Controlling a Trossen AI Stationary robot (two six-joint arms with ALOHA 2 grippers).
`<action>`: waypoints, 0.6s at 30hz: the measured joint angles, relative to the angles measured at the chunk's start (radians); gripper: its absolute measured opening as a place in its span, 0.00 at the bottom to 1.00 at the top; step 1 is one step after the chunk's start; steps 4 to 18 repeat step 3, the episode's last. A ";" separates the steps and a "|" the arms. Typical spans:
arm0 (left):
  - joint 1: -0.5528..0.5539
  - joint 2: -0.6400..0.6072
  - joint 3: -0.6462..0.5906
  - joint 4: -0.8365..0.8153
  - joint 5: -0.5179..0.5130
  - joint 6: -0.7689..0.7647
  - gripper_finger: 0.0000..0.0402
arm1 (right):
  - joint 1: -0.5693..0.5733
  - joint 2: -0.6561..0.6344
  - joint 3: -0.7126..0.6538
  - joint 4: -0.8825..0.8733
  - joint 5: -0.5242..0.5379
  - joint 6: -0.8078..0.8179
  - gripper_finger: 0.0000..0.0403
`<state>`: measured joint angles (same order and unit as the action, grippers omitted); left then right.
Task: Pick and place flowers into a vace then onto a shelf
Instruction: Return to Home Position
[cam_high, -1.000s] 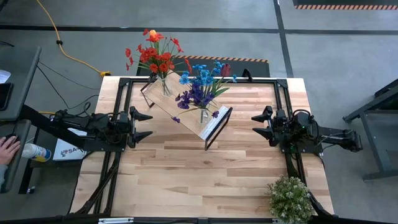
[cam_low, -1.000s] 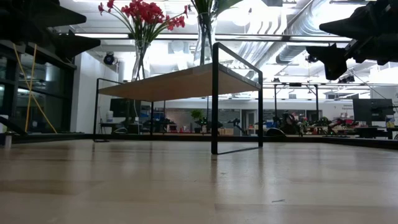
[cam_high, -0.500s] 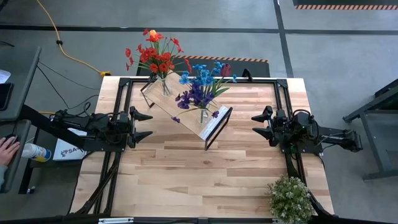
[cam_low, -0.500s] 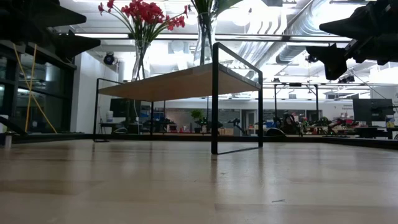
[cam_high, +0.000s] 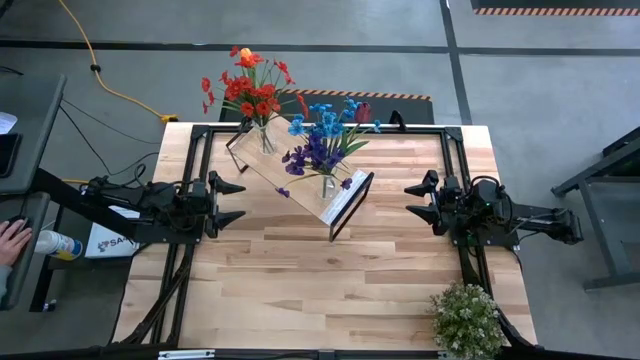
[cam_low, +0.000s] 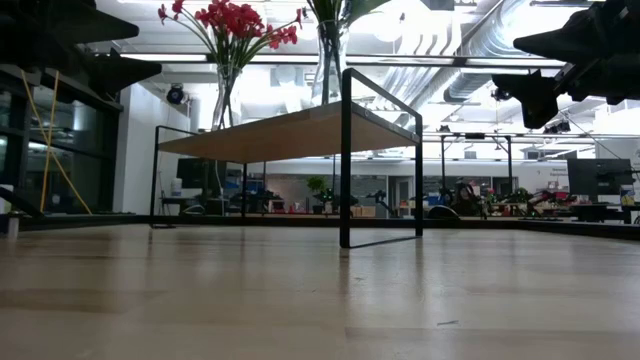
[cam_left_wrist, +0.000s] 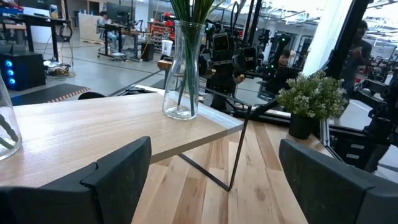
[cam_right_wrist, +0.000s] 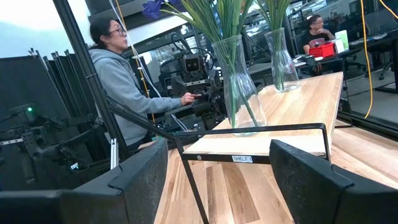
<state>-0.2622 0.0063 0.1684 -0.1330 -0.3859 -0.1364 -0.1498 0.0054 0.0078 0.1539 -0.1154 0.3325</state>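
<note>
Two vases (cam_high: 266, 138) of flowers (cam_high: 262, 90) stand on the shelf (cam_high: 280, 180) by the bench's (cam_high: 300, 290) far edge. Left gripper (cam_high: 232, 201), left edge, and right gripper (cam_high: 410, 200), right edge: both spread, empty. Homing should keep clear of the shelf.

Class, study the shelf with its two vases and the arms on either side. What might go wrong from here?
The blue-flower vase stands near the end of the shelf; a bump might topple it off. The left hand and right hand, both open, point at the shelf from either side; any forward lurch could strike its black frame.
</note>
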 joint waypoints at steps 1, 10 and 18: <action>0.000 0.000 0.000 0.000 0.000 0.000 0.96 | 0.000 0.000 0.000 0.000 0.000 0.000 0.67; 0.000 0.000 0.000 0.000 0.000 0.000 0.96 | 0.000 0.000 0.000 0.000 0.000 0.000 0.68; 0.000 0.000 0.000 0.000 0.000 0.000 0.96 | 0.000 0.000 0.000 0.000 0.000 0.000 0.68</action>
